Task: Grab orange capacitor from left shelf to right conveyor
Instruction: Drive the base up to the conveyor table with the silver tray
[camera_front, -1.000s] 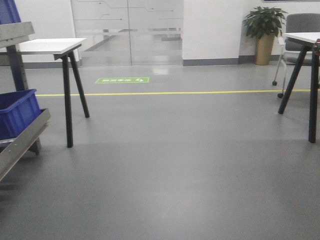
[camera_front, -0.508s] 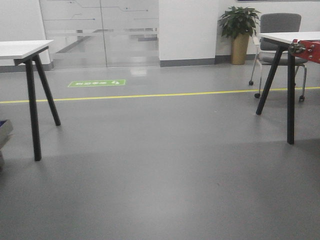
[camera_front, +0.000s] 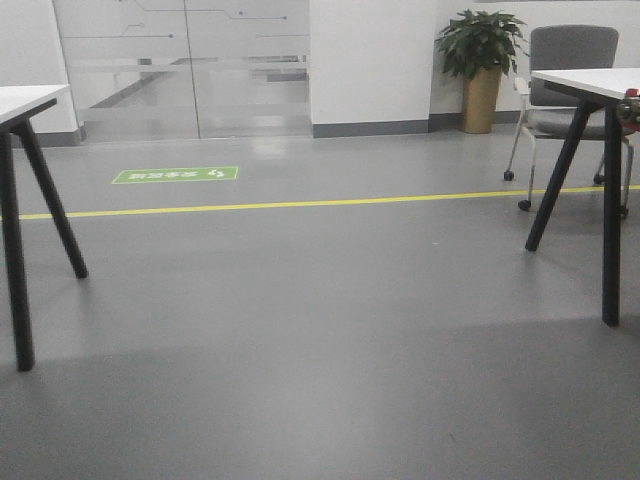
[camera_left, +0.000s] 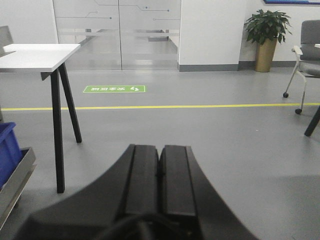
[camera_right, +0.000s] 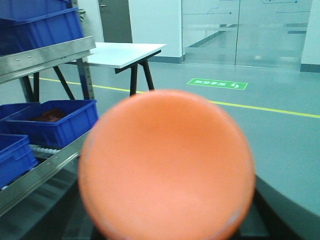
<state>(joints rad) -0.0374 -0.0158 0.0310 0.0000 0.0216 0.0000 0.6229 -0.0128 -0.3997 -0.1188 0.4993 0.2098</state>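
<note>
The orange capacitor (camera_right: 167, 167) fills the middle of the right wrist view, seen end-on as a blurred orange disc. My right gripper (camera_right: 167, 222) is shut on it; only dark finger edges (camera_right: 280, 212) show beside it. In the left wrist view my left gripper (camera_left: 159, 147) is shut, its black pads pressed together with nothing between them, above bare grey floor. The left shelf (camera_right: 45, 55) is a steel rack at the left of the right wrist view, and its edge also shows as the steel shelf corner (camera_left: 17, 175). The right conveyor's belt is out of view.
Blue bins (camera_right: 55, 120) sit on the rack. A white table with black legs (camera_front: 20, 200) stands at the left, another table (camera_front: 590, 150) at the right with a small reddish part (camera_front: 630, 108) beside it. Behind are an office chair (camera_front: 570, 70), a potted plant (camera_front: 480, 60) and a yellow floor line (camera_front: 300, 203).
The front view has swung right: the rack and its blue bin slid out past the left edge. Since then both tables have drifted outward toward the frame's borders.
</note>
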